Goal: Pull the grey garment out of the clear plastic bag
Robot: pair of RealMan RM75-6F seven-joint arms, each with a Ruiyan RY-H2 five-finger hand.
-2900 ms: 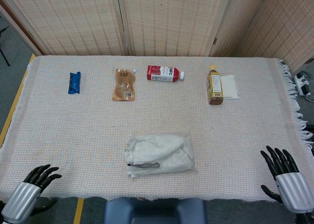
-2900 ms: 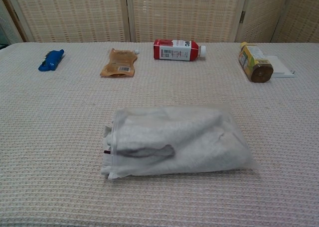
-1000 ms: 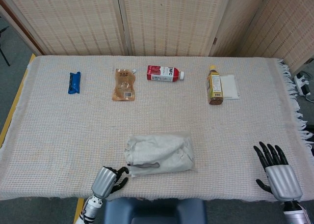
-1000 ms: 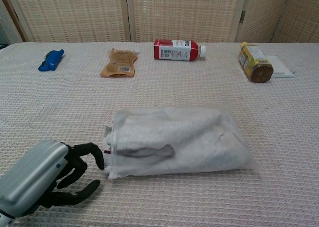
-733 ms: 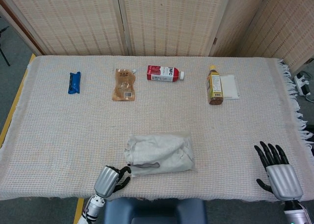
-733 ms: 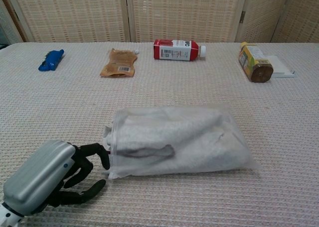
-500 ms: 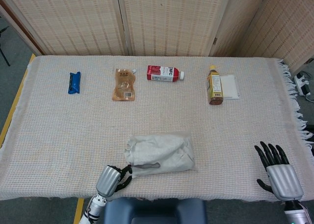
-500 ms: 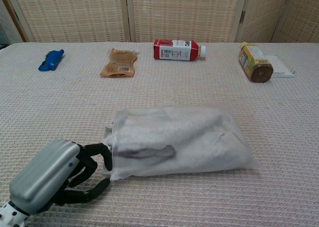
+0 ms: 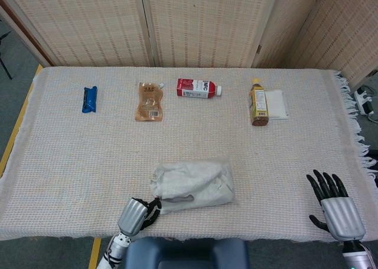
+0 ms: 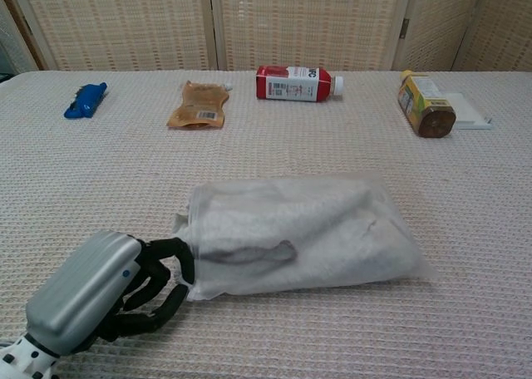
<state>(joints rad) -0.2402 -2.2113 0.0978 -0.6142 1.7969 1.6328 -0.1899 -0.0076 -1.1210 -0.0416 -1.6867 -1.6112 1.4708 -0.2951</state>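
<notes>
The clear plastic bag [image 9: 194, 185] [image 10: 299, 233] lies near the table's front edge, its open mouth facing left. The pale grey garment [image 10: 283, 221] fills it, folded, with a dark strip showing near the mouth. My left hand [image 9: 137, 215] [image 10: 108, 296] rests on the cloth just left of the bag. Its dark fingers [image 10: 170, 263] are curled and touch the bag's mouth; I see no firm hold on anything. My right hand [image 9: 336, 207] hovers at the front right edge, far from the bag, with fingers spread and nothing in them. The chest view does not show it.
Along the back lie a blue packet [image 9: 89, 99] [image 10: 85, 100], a brown pouch [image 9: 149, 102] [image 10: 198, 105], a red bottle [image 9: 198, 88] [image 10: 295, 83], and an amber bottle [image 9: 257, 104] [image 10: 426, 104] beside a white box [image 9: 276, 104]. Woven screens stand behind the table.
My left hand came in from the front left corner to the bag's mouth and nudged the bag slightly right. The right hand sank a little over the table's edge, then stayed.
</notes>
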